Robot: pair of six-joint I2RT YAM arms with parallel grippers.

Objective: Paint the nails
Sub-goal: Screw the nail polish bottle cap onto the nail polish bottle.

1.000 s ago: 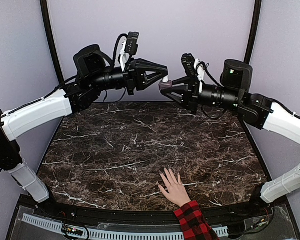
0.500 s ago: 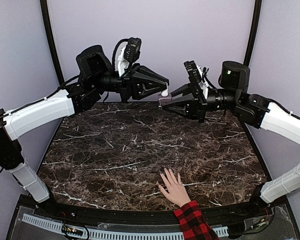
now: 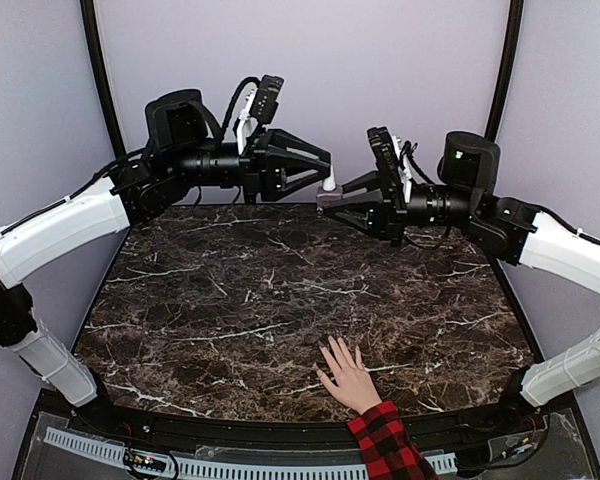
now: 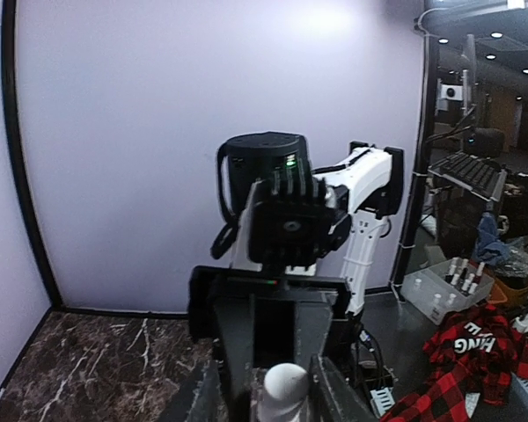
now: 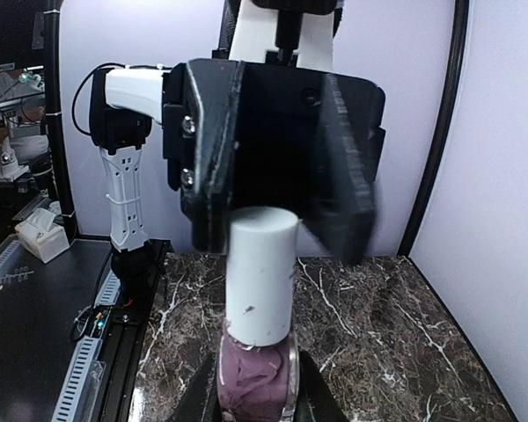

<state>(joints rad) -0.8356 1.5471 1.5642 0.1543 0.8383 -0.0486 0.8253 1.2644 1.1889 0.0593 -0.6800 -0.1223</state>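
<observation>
1. Present state. The right tool [image 5: 255, 397] is clenched on the purple glass body of the polish bottle [image 5: 255, 374] and holds it aloft above the far side of the tabletop [image 3: 230, 290]. The left tool [image 3: 327, 178] meets it head-on, with one finger on each side of the white cap [image 5: 262, 281]. I cannot tell whether those fingers pinch the cap or stand just clear of it.

2. Location of the work. The nails [image 3: 332, 343] are on the hand [image 3: 348, 377], which lies flat with its fingers spread at the near edge of the tabletop, well apart from both tools.

3. Hazards I judge from here.
- Loose pinch on the cap: the fingers slip round it and the cap stays on.
- Tools drawn apart off-axis: the brush scrapes the bottle neck and drips polish onto the tabletop.
- Opened bottle tilted by the right tool: polish spills.
- Descent toward a model hand: a hard or misplaced approach presses the fingers or smears skin, because the nails are very small targets.
</observation>
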